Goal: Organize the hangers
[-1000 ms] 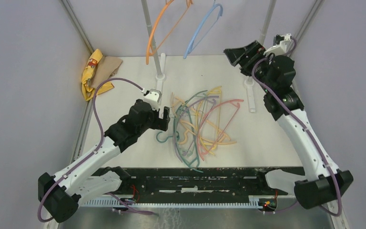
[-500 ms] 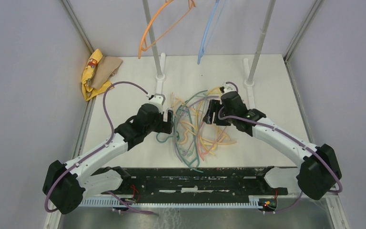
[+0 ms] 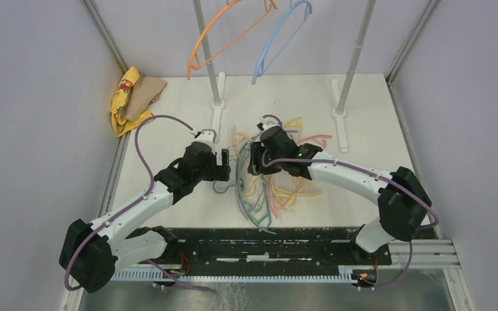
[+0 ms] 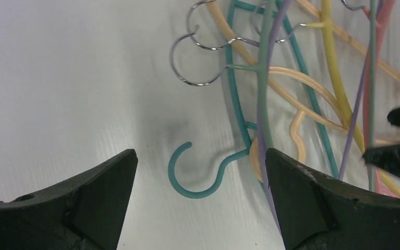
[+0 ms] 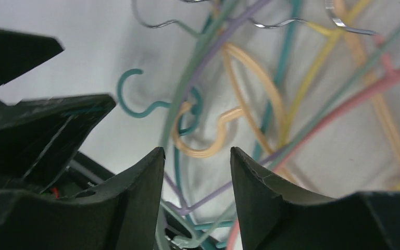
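Note:
A tangled pile of hangers (image 3: 273, 176) in teal, peach, yellow, pink and purple lies mid-table. An orange hanger (image 3: 224, 35) and a blue hanger (image 3: 279, 40) hang on the rack at the back. My left gripper (image 3: 231, 165) is open at the pile's left edge; in the left wrist view (image 4: 200, 164) its jaws straddle a teal hook (image 4: 195, 174) without touching it. My right gripper (image 3: 251, 159) is open just above the pile, close to the left one; in the right wrist view (image 5: 197, 156) a peach hook (image 5: 204, 140) lies just ahead of the jaws.
Two grey rack poles (image 3: 207, 52) (image 3: 356, 55) stand on white bases at the back. A yellow and tan cloth (image 3: 133, 97) lies at the table's far left corner. A black rail (image 3: 266, 243) runs along the near edge.
My right arm has swung down from the back right rack to the pile, then further left beside the left gripper. The left gripper has sunk a little, still above the teal hook. The hung hangers sway.

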Available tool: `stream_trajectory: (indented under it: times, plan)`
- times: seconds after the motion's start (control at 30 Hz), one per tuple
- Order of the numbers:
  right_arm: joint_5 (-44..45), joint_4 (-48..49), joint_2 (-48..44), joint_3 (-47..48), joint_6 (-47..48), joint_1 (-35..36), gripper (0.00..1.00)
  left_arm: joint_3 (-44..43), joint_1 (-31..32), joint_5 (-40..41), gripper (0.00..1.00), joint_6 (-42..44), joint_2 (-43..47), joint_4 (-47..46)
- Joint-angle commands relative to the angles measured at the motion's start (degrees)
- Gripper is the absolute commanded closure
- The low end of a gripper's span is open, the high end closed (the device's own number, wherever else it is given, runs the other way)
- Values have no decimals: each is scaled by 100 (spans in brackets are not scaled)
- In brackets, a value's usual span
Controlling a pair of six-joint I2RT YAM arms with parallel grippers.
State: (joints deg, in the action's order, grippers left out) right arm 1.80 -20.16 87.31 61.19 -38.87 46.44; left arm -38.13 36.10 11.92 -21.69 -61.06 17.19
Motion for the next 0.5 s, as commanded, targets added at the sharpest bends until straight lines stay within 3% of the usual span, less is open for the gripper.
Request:
stream_trajectory:
  times: [0.0,0.3,0.47]
  plan:
    - [92,160,404,591,98,518,42,-13,-530,5,1,-433,229,54]
    - [-183,163,1213,928,-34,1015,43,198,-1168,-64,1,-708,904,205]
    - [-350,255,1501,937,-119,1091,57,268,-1197,-57,1,-748,1055,187]
